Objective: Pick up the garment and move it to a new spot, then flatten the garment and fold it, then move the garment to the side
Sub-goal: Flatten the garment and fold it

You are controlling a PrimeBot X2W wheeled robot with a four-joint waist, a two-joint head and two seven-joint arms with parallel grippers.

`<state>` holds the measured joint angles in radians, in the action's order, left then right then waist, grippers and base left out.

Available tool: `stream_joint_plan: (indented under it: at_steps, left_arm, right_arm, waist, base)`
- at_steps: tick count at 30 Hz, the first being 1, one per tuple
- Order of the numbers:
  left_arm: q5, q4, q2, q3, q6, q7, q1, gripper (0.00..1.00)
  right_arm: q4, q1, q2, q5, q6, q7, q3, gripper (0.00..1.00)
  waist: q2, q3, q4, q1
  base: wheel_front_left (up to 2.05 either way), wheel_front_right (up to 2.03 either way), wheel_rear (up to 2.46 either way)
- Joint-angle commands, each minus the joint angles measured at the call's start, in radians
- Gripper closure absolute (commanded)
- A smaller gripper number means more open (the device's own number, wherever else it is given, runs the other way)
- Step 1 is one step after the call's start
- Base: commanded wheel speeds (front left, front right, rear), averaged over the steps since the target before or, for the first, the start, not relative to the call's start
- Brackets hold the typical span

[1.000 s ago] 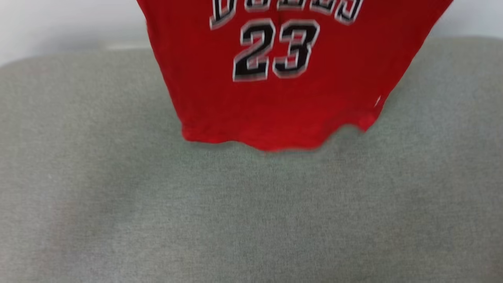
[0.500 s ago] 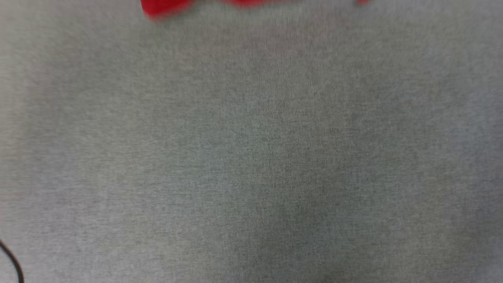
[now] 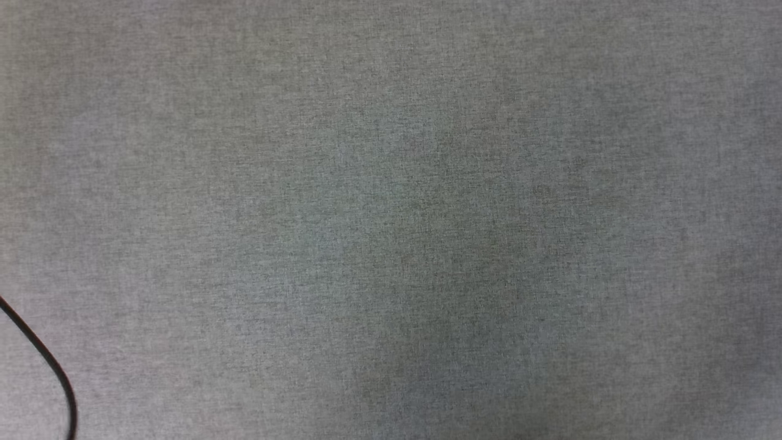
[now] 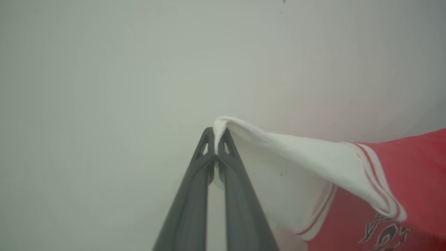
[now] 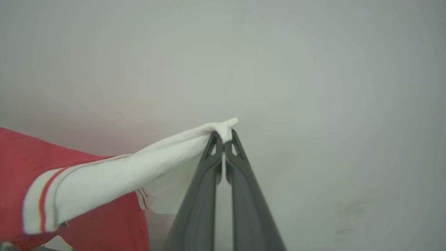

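In the left wrist view the garment (image 4: 400, 181), red with white sleeves and striped trim, hangs to the right, one white sleeve pinched at its tip by my left gripper (image 4: 216, 137), which is shut on it. The right wrist view shows the garment (image 5: 31, 167) stretching off to the left, its other white sleeve caught in my right gripper (image 5: 223, 137), shut on the cloth. Both grippers hold the shirt up in front of a pale wall. Part of the black lettering shows at the lower right of the left wrist view.
The head view looks down on a grey fabric surface (image 3: 391, 220). A thin black cable (image 3: 46, 360) curves across its lower left corner. A plain pale wall (image 4: 139, 69) stands behind both grippers.
The head camera has tilted down: the red garment slid up and out of the top of its view, and a black cable came in at the lower left.
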<state>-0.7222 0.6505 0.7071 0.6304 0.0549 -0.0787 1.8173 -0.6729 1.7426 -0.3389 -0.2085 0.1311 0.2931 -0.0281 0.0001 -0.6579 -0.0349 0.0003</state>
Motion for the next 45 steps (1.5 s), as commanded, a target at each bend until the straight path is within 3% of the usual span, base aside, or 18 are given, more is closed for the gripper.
stream_joint_plan:
  at_steps: [1,5,11,19,27,34,40,45]
  left_arm:
    - [-0.002,0.007,-0.004,0.002,0.003,-0.009,-0.027,1.0]
    - [-0.031,0.072,-0.047,0.023,0.018,-0.057,-0.139,1.0]
    - [-0.06,0.137,-0.1,0.069,0.04,-0.14,-0.387,1.0]
    - [-0.064,0.129,-0.116,0.126,0.047,-0.169,-0.644,1.0]
    - [-0.03,0.099,-0.039,0.215,0.031,-0.157,-0.906,1.0]
    - [-0.059,0.026,0.027,0.252,0.015,-0.15,-1.114,1.0]
    - [-0.095,-0.089,0.082,0.261,-0.035,-0.141,-1.269,1.0]
    - [-0.134,-0.214,0.136,0.269,-0.089,-0.126,-1.401,1.0]
  right_arm:
    - [-0.007,-0.025,0.001,0.002,-0.001,-0.012,0.008,1.0]
    - [-0.068,-0.121,0.046,-0.011,-0.001,-0.067,0.034,1.0]
    - [-0.121,-0.344,0.056,-0.042,-0.001,-0.083,0.009,1.0]
    - [-0.089,-0.615,0.003,-0.124,-0.001,-0.032,-0.05,1.0]
    - [0.009,-0.914,-0.074,-0.229,-0.001,0.091,-0.086,1.0]
    - [0.133,-1.141,-0.116,-0.293,-0.001,0.204,-0.047,1.0]
    - [0.259,-1.322,-0.134,-0.327,-0.001,0.297,0.038,1.0]
    - [0.387,-1.472,-0.111,-0.343,-0.001,0.386,0.115,1.0]
  waist:
    - [-0.0001,0.002,0.001,-0.0003]
    - [-0.0001,0.029,0.008,-0.0003]
    - [-0.0001,0.125,0.019,-0.0003]
    - [-0.0001,0.256,0.033,-0.0003]
    - [-0.0001,0.402,0.038,-0.0003]
    - [-0.0001,0.5,0.039,-0.0003]
    - [-0.0001,0.557,0.044,-0.0003]
    - [-0.0001,0.592,0.046,-0.0003]
  base:
    - [0.0,0.0,0.0]
    - [0.0,0.0,0.0]
    - [0.0,0.0,0.0]
    - [0.0,0.0,0.0]
    - [0.0,0.0,0.0]
    - [0.0,0.0,0.0]
    - [0.0,0.0,0.0]
    - [0.0,0.0,0.0]
